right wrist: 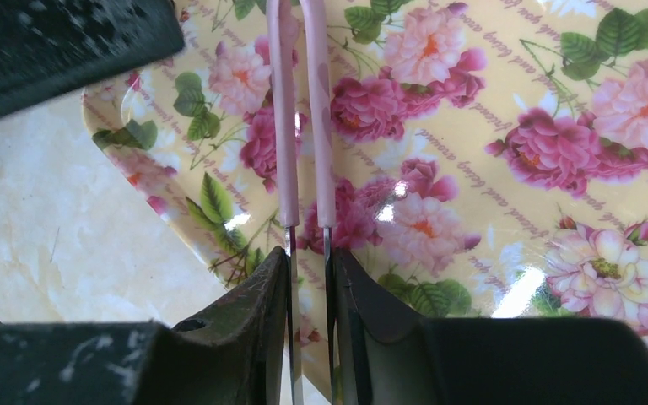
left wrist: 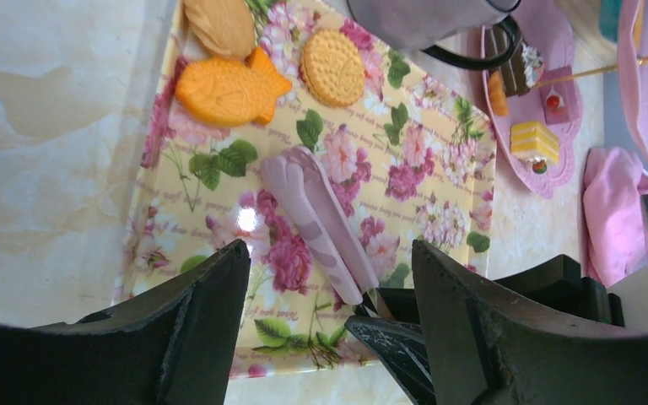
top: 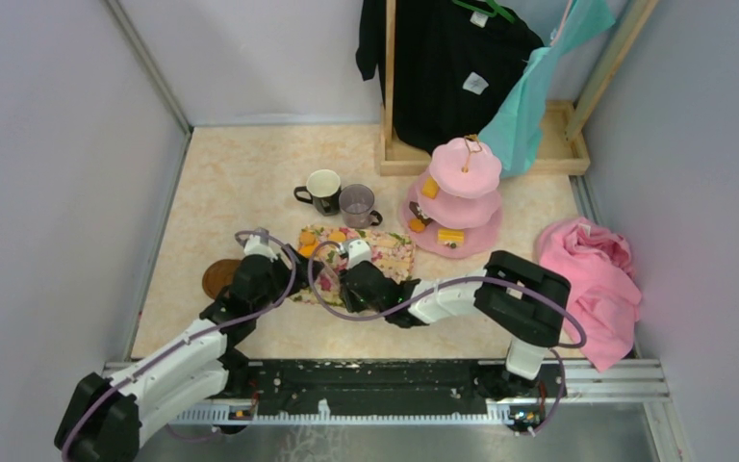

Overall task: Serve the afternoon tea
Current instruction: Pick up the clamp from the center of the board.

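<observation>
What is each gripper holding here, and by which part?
The right gripper pinches the pink tongs at their narrow rear end, one finger outside each arm. The left gripper is open, holding nothing.

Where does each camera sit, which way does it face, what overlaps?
Top external: above and behind, looking down on the table; both arms show.
Left wrist: looks over the floral tray; open left end effector frames it.
Right wrist: looks along the pink tongs; right end effector grips them.
Shared: both wrist views show tray and tongs.
</observation>
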Motion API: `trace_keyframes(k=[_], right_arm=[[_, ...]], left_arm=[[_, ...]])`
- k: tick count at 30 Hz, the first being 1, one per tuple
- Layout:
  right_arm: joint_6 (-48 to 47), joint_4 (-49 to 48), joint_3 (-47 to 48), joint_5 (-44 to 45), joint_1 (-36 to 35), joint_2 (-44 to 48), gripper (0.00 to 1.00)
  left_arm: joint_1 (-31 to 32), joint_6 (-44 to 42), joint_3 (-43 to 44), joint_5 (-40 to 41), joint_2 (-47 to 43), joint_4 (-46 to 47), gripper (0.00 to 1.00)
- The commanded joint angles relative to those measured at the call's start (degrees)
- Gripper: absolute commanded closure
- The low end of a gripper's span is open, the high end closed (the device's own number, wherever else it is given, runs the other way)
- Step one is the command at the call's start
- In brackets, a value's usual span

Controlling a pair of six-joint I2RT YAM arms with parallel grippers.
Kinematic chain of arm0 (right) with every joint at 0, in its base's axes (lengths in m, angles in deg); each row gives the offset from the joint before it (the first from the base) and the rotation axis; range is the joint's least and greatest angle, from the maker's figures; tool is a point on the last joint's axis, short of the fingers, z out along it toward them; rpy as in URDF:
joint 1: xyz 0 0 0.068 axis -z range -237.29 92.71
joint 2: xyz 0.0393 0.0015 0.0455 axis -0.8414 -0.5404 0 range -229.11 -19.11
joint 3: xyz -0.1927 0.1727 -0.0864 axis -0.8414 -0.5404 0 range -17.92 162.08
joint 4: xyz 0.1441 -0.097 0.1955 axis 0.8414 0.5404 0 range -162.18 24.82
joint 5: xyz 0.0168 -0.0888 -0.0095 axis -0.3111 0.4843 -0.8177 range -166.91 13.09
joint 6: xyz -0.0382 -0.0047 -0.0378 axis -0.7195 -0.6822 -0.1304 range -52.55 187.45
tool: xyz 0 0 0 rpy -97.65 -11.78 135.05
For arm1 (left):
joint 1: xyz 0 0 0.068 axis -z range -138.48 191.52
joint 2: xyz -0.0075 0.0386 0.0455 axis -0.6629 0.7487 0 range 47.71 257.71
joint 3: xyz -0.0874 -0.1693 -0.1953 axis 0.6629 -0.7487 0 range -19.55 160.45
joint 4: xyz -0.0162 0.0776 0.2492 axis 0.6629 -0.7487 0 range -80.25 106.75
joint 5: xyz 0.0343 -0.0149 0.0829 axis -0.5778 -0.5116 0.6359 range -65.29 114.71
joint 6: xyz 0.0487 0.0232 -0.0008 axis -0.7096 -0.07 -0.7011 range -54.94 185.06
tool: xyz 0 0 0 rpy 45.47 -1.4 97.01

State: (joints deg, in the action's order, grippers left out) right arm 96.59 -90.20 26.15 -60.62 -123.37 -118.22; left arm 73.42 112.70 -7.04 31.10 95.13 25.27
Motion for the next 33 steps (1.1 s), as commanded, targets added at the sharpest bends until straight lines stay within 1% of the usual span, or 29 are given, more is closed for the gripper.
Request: trace_keyframes(k=[1, 6, 14, 18, 19, 24, 33], right_arm=[[-1.49, 8.11, 1.89, 0.16, 0.39, 0.68, 0.78], [-2.18, 12.28, 4.85, -0.46, 0.4, 2.53, 0.77], [-4.34, 21.99, 12.43, -2.42, 0.86, 3.87, 0.77], [-4.49, 23.1, 14.43, -4.59, 1.23, 3.89, 0.77], [-4.39, 23.23, 14.64, -4.87, 1.22, 5.82, 0.77], [-3.79, 23.13, 15.39, -7.01, 1.8, 8.05, 0.77], [-3.7, 25.46, 19.43, -9.03, 2.69, 8.91, 0.77]], left_arm=[[0.36, -1.6, 1.55, 5.31, -3.62, -2.25, 0.23], [0.3, -3.07, 3.43, 7.51, -3.94, -3.6, 0.21], [0.19, -5.86, 8.15, 7.66, 1.27, -1.69, 0.2], [0.06, -6.49, 10.5, 6.78, 3.69, -2.26, 0.2], [0.01, -6.36, 10.56, 6.79, 4.06, -2.6, 0.21], [-0.14, -5.56, 8.37, 5.51, 4.17, -0.97, 0.21], [-0.14, -4.99, 7.51, 3.02, 6.96, 0.8, 0.21]])
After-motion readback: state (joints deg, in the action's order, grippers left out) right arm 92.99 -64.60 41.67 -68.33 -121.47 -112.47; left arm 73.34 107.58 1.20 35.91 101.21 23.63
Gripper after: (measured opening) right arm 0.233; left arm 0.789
